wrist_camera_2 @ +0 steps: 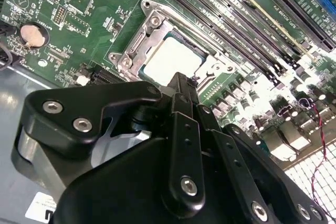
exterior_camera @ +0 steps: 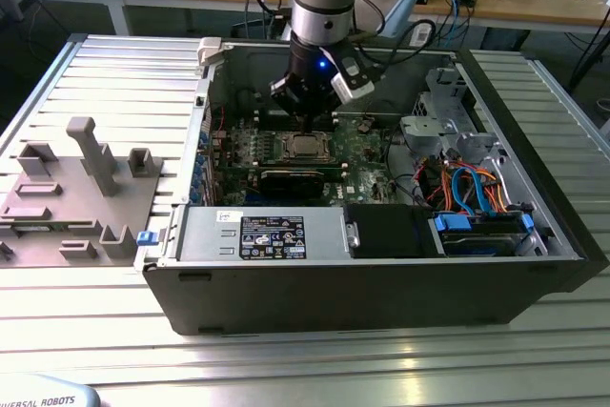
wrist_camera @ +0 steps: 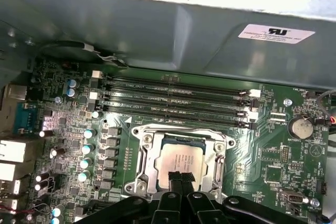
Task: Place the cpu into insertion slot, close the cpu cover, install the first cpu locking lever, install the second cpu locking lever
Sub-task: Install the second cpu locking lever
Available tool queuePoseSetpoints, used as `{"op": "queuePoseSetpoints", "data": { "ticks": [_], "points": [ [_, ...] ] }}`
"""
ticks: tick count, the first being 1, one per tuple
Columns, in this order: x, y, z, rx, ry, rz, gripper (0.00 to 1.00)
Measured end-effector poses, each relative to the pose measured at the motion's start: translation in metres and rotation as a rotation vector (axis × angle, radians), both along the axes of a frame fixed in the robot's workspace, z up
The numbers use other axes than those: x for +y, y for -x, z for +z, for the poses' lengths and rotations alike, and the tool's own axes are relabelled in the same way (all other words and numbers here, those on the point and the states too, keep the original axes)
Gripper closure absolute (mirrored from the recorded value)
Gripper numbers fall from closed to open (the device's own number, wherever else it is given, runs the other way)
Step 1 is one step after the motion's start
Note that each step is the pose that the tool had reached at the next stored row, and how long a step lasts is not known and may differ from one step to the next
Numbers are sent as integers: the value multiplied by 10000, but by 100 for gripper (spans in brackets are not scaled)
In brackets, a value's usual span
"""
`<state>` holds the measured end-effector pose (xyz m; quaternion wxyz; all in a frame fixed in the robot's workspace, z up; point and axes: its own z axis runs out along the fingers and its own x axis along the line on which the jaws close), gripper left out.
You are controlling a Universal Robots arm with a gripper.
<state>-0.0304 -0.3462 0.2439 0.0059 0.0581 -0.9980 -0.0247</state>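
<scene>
arm: reaches down into the open case
gripper [wrist_camera: 179, 178]: fingers together, tips above the cpu [wrist_camera: 182, 159]
cpu: seated in insertion slot [wrist_camera: 148, 153]

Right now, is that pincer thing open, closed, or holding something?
Pincer: closed, fingertips together over the cpu lying in its socket; holding nothing.

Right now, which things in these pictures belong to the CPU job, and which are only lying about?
Belonging to the job:
- cpu, seated in the insertion slot
- cpu cover, down around the chip
- gripper, fingers together over the cpu

Only lying about:
- grey fixture blocks beside the case
- coin battery
- blue cables
</scene>
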Motion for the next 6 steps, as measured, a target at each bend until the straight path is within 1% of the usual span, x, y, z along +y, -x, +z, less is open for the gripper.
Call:
{"op": "queuePoseSetpoints", "data": {
  "ticks": [6],
  "points": [
    [0,0,4,0,-1,0,89]
  ]
}}
